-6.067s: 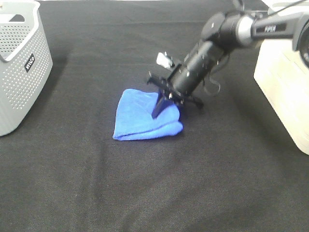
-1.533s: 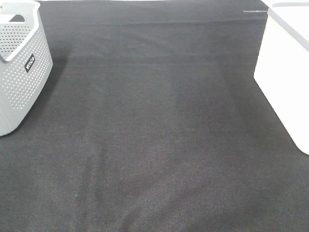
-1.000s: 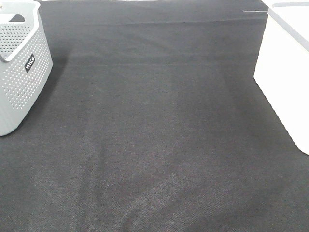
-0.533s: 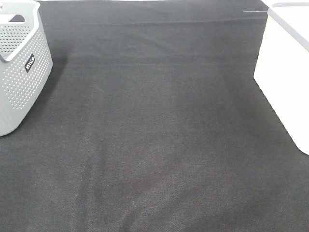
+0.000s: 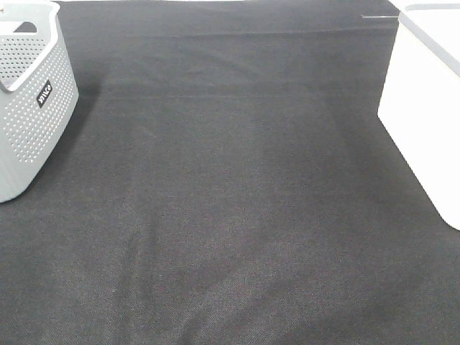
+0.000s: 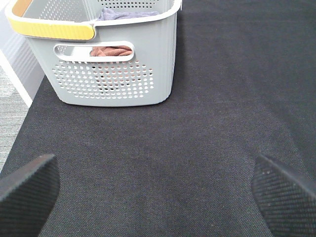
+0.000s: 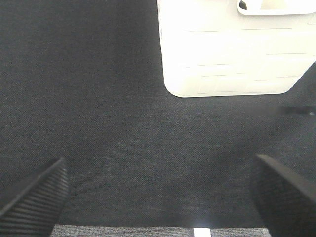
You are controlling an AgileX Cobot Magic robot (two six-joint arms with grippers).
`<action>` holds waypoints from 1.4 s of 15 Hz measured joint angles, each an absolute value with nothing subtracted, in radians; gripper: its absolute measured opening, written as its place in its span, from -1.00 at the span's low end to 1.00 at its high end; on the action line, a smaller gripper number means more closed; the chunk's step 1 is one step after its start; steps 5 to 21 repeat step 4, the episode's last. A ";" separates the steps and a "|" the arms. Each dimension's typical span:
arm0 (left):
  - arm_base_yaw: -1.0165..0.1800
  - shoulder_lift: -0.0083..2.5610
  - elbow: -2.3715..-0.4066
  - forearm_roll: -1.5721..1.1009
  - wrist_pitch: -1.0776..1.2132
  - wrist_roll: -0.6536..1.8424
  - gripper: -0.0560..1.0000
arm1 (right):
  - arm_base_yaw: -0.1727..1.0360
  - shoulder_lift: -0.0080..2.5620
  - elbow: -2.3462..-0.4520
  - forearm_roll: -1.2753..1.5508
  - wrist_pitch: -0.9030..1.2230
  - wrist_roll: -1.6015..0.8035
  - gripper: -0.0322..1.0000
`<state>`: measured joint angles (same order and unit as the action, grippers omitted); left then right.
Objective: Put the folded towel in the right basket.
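Towel, folded or otherwise, is nowhere to be seen on the black woven tablecloth (image 5: 237,201), and no view looks down into the white plastic basket (image 5: 424,108) at the right edge, so whether the towel lies inside cannot be told. The grey perforated basket with a yellow-topped handle (image 6: 106,59) stands at the far left; through its handle slot a reddish-brown cloth (image 6: 111,50) shows, with a bit of greyish fabric (image 6: 123,14) at the rim. Neither matches anything that can be confirmed as the task's towel.

Both arms are out of the high view. The left gripper (image 6: 158,192) hangs over bare cloth near the grey basket, fingers spread wide with nothing between them. The right gripper (image 7: 158,192) hangs near the white basket, likewise spread wide and empty.

Risks now are few, judged from this: if the towel only caught on the white basket's rim or slumped against a wall, it might unfold or slide out, and no camera would catch it. An arm swinging low could also nudge either basket.

Hidden: the white basket's interior, most of its outline, and both arms' bodies. The white basket's rim opening (image 7: 256,6) is cropped and overexposed.
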<state>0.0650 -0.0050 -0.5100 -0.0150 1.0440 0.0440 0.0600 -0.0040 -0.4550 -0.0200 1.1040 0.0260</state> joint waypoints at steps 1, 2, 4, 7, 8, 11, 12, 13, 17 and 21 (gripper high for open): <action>0.065 -0.005 -0.510 -0.015 1.044 0.044 0.98 | 0.060 -0.004 -0.455 -0.020 1.104 0.026 0.91; 0.065 -0.005 -0.510 -0.015 1.044 0.044 0.98 | 0.060 -0.004 -0.455 -0.020 1.104 0.026 0.91; 0.065 -0.005 -0.510 -0.015 1.044 0.044 0.98 | 0.060 -0.004 -0.455 -0.020 1.104 0.026 0.91; 0.065 -0.005 -0.510 -0.015 1.044 0.044 0.98 | 0.060 -0.004 -0.455 -0.020 1.104 0.026 0.91; 0.065 -0.005 -0.510 -0.015 1.044 0.044 0.98 | 0.060 -0.004 -0.455 -0.020 1.104 0.026 0.91; 0.065 -0.005 -0.510 -0.015 1.044 0.044 0.98 | 0.060 -0.004 -0.455 -0.020 1.104 0.026 0.91; 0.065 -0.005 -0.510 -0.015 1.044 0.044 0.98 | 0.060 -0.004 -0.455 -0.020 1.104 0.026 0.91; 0.065 -0.005 -0.510 -0.015 1.044 0.044 0.98 | 0.060 -0.004 -0.455 -0.020 1.104 0.026 0.91; 0.065 -0.005 -0.510 -0.015 1.044 0.044 0.98 | 0.060 -0.004 -0.455 -0.020 1.104 0.026 0.91; 0.065 -0.005 -0.510 -0.015 1.044 0.044 0.98 | 0.060 -0.004 -0.455 -0.020 1.104 0.026 0.91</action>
